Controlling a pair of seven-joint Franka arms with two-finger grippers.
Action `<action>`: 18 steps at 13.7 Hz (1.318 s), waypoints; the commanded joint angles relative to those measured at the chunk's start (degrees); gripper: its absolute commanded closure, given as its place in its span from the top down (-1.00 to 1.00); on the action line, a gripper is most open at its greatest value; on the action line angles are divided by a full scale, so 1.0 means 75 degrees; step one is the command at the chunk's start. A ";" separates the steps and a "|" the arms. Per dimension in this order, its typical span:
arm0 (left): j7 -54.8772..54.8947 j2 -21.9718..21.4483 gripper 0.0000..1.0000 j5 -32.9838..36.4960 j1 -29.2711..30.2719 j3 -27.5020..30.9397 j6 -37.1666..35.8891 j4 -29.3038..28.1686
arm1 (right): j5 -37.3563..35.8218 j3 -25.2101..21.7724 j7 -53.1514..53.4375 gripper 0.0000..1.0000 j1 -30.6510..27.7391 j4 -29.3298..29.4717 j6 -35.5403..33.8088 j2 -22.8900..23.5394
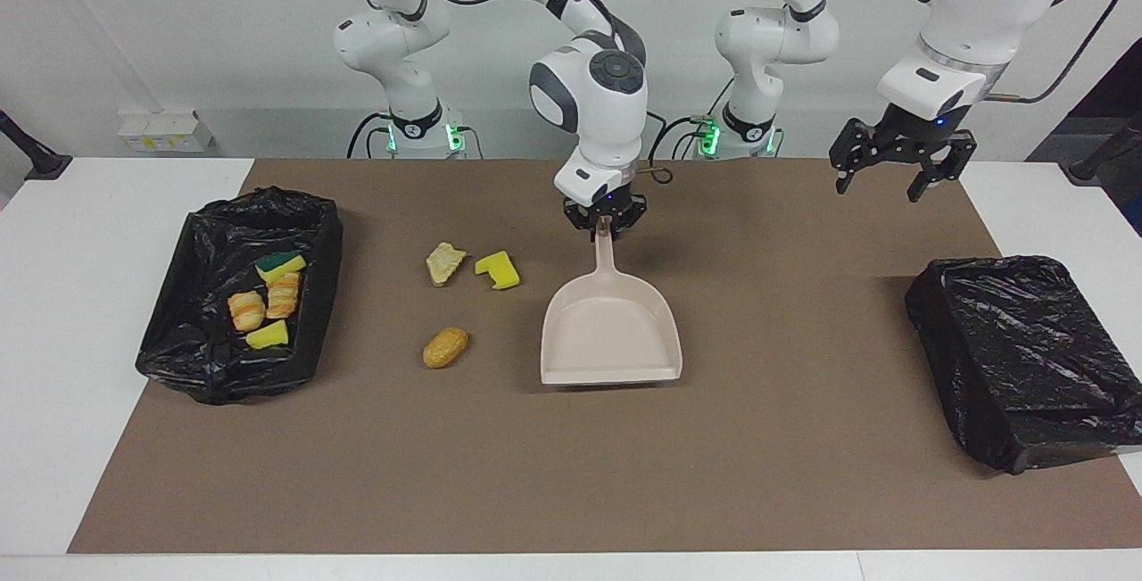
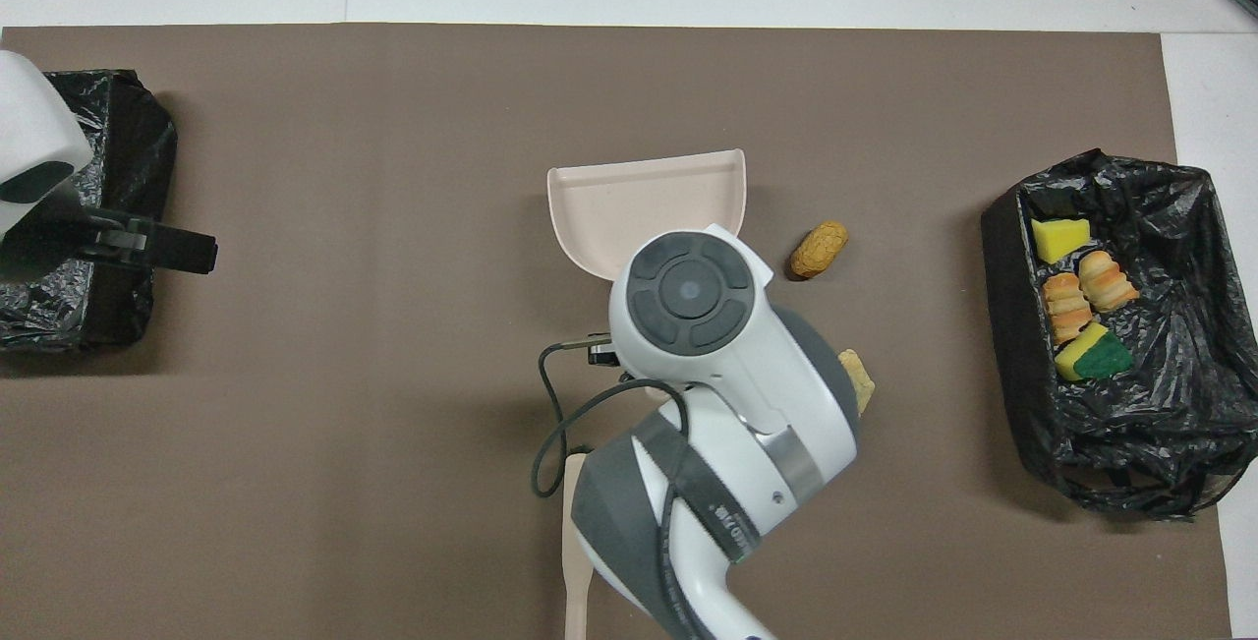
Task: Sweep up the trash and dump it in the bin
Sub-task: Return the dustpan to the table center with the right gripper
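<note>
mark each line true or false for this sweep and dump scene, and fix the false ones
1. The right gripper holds the dustpan by its handle. True.
2. The dustpan is full of trash. False: it is empty.
3. Three scraps lie loose on the mat: a tan bread piece, a pale scrap and a yellow sponge piece. True.
4. The left gripper holds the brush. False: it is open and empty.
5. The bin at the right arm's end is empty. False: it holds four scraps.

A brown mat [image 1: 571, 474] covers the white table [image 1: 53, 313], with a brush handle [image 2: 578, 561] lying on it.
</note>
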 commanded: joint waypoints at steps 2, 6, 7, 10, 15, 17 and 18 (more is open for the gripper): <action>0.0263 0.0019 1.00 0.0037 0.0137 -0.0103 -0.0245 0.0154 | 0.0455 -0.0049 0.0572 -1.00 0.0045 0.0100 0.0534 0.0178; 0.0263 0.0008 1.00 0.0084 0.0276 -0.0103 -0.0233 0.0120 | 0.0434 -0.0049 0.0539 -1.00 0.0396 0.0006 0.0865 0.0483; 0.0263 0.0007 1.00 0.0095 0.0312 -0.0115 -0.0222 0.0119 | 0.0422 -0.0049 0.0341 -1.00 0.0397 -0.0075 0.0876 0.0436; 0.0286 -0.0016 1.00 0.0084 0.0313 -0.0115 -0.0222 0.0107 | 0.0445 -0.0049 0.0117 -1.00 0.0268 -0.0193 0.0981 0.0459; 0.0298 -0.0039 1.00 0.0084 0.0289 -0.0115 -0.0257 0.0061 | 0.0446 -0.0061 0.0011 1.00 0.0209 -0.0135 0.0912 0.0483; 0.0263 -0.0051 1.00 0.0084 0.0301 -0.0115 -0.0233 0.0061 | 0.0375 -0.0072 -0.0012 1.00 0.0209 -0.0123 0.0841 0.0436; 0.0216 -0.0040 1.00 0.0084 0.0301 -0.0115 -0.0199 0.0061 | 0.0329 -0.0084 -0.0001 1.00 0.0232 -0.0123 0.0724 0.0355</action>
